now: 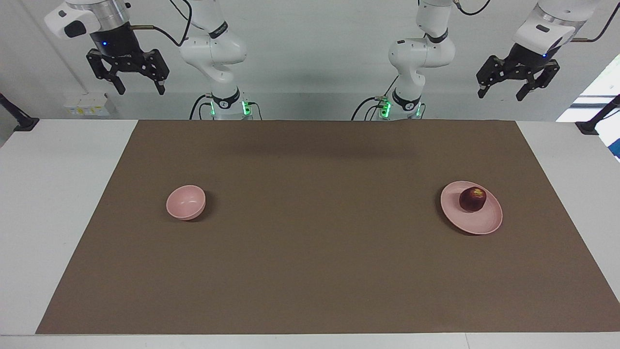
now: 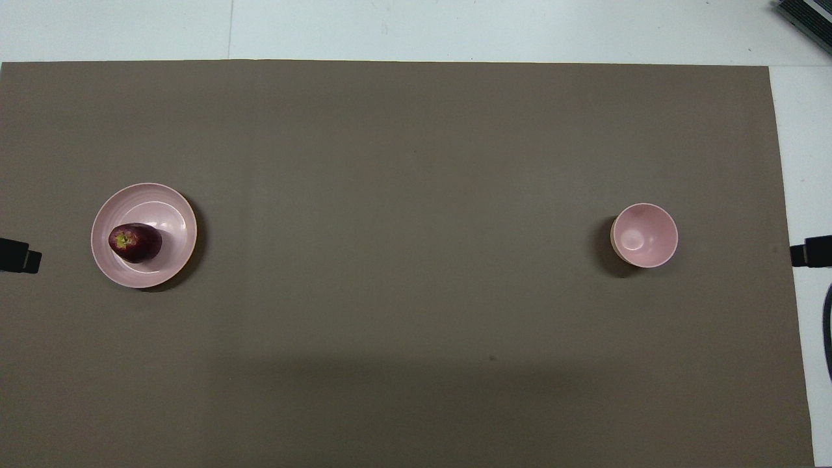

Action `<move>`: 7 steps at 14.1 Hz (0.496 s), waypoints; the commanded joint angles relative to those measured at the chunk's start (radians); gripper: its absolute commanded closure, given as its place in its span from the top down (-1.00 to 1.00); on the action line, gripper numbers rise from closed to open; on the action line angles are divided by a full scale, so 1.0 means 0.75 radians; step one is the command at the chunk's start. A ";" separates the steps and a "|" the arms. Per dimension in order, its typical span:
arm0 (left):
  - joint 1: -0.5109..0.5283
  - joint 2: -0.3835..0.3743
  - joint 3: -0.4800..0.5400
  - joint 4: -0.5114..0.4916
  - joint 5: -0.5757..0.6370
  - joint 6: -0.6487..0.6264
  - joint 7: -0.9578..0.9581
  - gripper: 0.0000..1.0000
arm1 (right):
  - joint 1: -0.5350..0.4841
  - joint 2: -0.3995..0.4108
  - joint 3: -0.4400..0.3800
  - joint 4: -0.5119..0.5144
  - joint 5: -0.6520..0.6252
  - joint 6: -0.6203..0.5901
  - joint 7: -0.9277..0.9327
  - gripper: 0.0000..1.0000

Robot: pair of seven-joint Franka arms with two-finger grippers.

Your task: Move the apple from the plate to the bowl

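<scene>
Bare mat (image 1: 319,218) between plate (image 1: 477,223) and bowl (image 1: 185,202)

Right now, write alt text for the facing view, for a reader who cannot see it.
A dark red apple sits on a pale pink plate toward the left arm's end of a brown mat; an empty pale pink bowl stands toward the right arm's end. Both arms wait raised at the table's edge, the left claw and right claw open and holding nothing.

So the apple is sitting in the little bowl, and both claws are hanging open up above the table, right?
Not quite. The apple sits on the plate, as the overhead view shows; the bowl holds nothing. The left claw and right claw do hang open, raised.
</scene>
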 commanded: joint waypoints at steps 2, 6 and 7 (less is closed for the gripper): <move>0.010 0.006 -0.007 0.033 0.020 -0.015 -0.005 1.00 | -0.004 -0.025 0.006 -0.019 -0.012 0.004 -0.027 1.00; 0.010 0.000 0.000 0.025 0.016 -0.015 -0.015 1.00 | -0.004 -0.025 0.006 -0.019 -0.012 0.004 -0.027 1.00; 0.004 0.000 -0.002 0.025 0.014 -0.015 -0.007 1.00 | -0.004 -0.025 0.006 -0.019 -0.012 0.004 -0.027 1.00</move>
